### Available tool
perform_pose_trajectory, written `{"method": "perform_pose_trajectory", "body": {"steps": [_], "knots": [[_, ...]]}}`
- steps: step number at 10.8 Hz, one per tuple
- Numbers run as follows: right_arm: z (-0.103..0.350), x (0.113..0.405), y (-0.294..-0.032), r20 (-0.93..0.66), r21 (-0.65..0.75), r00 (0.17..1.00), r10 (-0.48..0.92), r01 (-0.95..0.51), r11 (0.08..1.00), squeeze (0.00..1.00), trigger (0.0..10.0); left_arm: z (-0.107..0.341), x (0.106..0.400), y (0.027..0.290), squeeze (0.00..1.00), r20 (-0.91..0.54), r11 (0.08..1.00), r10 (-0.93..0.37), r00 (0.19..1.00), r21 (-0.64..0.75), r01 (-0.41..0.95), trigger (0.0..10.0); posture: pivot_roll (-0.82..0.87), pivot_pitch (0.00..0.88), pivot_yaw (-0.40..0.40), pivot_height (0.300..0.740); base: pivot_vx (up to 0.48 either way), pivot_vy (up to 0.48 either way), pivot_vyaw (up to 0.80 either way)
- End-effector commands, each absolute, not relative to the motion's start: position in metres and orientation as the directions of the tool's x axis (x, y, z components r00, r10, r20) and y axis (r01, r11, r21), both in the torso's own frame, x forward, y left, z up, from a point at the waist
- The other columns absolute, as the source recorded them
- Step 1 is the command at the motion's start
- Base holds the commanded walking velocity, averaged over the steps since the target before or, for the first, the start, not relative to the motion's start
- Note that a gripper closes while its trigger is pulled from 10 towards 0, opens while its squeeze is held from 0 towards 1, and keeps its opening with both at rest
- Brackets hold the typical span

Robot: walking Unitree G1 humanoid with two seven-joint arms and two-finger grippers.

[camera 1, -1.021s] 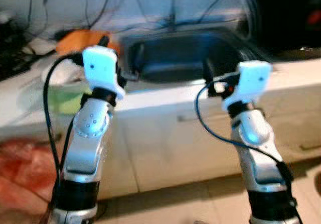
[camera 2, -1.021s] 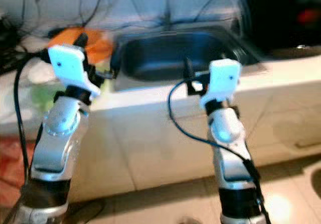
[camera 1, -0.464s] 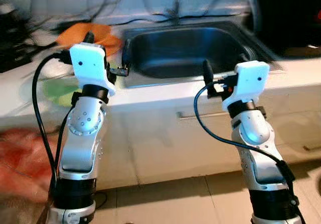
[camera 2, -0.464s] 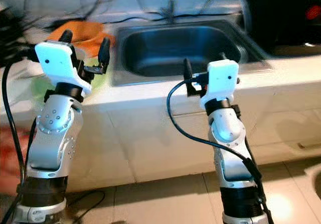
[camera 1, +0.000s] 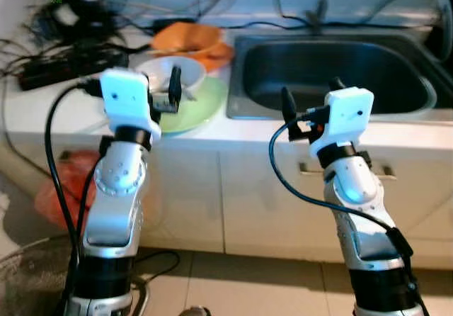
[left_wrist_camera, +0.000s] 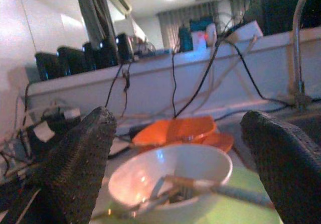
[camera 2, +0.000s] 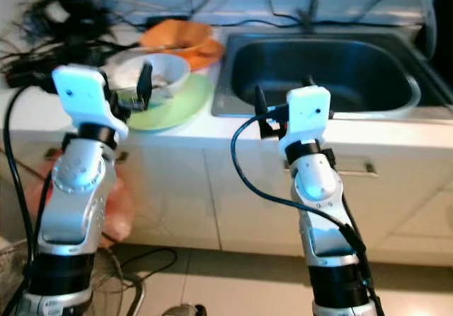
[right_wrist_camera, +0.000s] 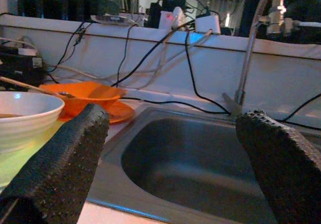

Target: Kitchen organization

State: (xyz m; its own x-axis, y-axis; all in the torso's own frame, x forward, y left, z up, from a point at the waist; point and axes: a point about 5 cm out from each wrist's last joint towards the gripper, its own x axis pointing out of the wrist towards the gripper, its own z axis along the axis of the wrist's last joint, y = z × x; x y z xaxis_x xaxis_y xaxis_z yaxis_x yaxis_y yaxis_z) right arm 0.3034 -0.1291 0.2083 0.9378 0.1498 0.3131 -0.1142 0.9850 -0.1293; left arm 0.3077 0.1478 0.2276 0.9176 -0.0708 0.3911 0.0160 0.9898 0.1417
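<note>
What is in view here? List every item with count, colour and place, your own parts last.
Sink: 1, steel, set in the counter on the right.
Tap: 1, metal, behind the sink.
White bowl: 1, on the green plate, left of the sink, utensils in it.
Green plate: 1, on the counter under the white bowl.
Orange bowl: 1, on an orange plate behind the white bowl.
Orange plate: 1, under the orange bowl.
Cables: a black tangle, counter's back left.
Cabinet: white, below the counter.
Bag: 1, red-orange, hanging from the cabinet handle at left.
Left hand: open, facing the white bowl.
Right hand: open, facing the sink.
</note>
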Motion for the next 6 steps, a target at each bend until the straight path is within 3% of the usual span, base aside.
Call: {"method": "perform_pose_trajectory", "body": {"steps": [1,6], "knots": [[0.209,0.302,-0.129,0.323,-0.130,0.934,0.154,-0.117,0.985,0.00,10.0,0.224,0.308,0.144,0.00,0.371,0.988,-0.095,0.924,0.145,0.044,10.0,0.02,0.052,0.049,0.740,0.000,0.000,0.00],[0.225,0.301,-0.126,0.366,-0.117,0.915,0.168,-0.134,0.984,0.00,10.0,0.256,0.304,0.144,0.00,0.486,0.991,-0.099,0.868,0.129,0.041,10.0,0.02,0.053,0.051,0.740,0.000,0.000,0.00]]}}
